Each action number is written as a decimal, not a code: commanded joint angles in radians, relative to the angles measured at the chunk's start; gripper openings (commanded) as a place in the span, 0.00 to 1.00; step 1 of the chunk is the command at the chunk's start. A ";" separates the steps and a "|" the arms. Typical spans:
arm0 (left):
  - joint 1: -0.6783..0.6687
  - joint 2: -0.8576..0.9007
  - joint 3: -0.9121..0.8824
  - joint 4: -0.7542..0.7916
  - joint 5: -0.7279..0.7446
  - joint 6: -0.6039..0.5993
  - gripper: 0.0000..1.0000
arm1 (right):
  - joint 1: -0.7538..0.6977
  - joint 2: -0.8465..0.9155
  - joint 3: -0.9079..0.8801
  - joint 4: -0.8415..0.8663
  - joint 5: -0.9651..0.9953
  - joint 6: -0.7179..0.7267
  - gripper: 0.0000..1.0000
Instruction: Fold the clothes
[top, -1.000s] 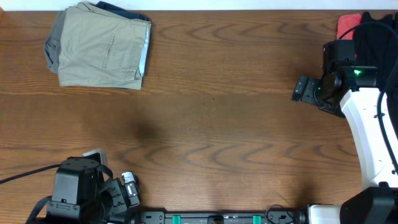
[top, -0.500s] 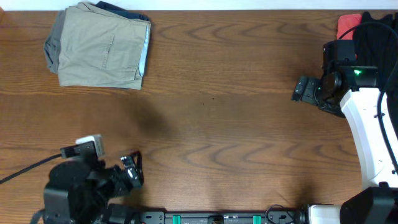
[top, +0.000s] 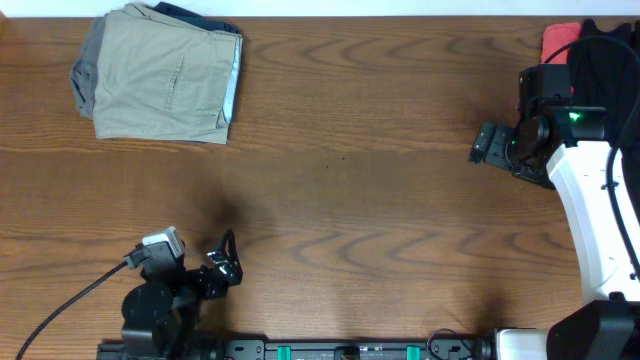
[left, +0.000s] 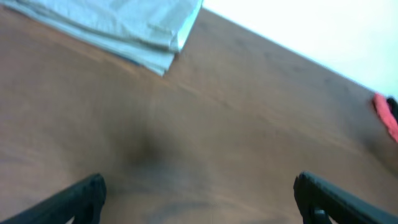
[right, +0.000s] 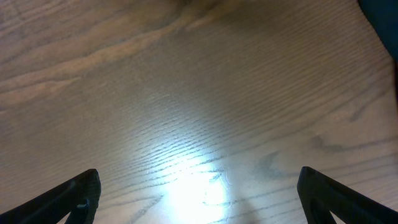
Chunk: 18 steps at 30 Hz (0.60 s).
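Note:
Folded khaki-beige shorts (top: 160, 72) lie at the table's far left, on top of grey and navy pieces; the pile's pale edge shows at the top of the left wrist view (left: 124, 25). A red piece (top: 560, 40) and black fabric lie at the far right edge; the red piece shows in the left wrist view (left: 387, 117). My left gripper (top: 225, 262) is open and empty over bare wood near the front left (left: 199, 196). My right gripper (top: 485, 145) is open and empty above bare wood at the right (right: 199, 196).
The wooden table (top: 360, 200) fills the view. A black cable (top: 70, 305) trails from the left arm at the front left. The right arm's white body (top: 600, 220) runs along the right side.
My left arm has swung and its gripper has moved forward, away from the front edge. The right arm and the clothes have not moved.

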 joint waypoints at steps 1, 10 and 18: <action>0.005 -0.055 -0.058 0.082 -0.082 -0.008 0.98 | -0.002 -0.007 0.004 -0.001 0.003 -0.009 0.99; 0.103 -0.061 -0.216 0.407 -0.097 -0.003 0.98 | -0.002 -0.007 0.004 -0.001 0.003 -0.009 0.99; 0.141 -0.061 -0.286 0.531 -0.019 0.192 0.98 | -0.002 -0.007 0.004 -0.001 0.003 -0.009 0.99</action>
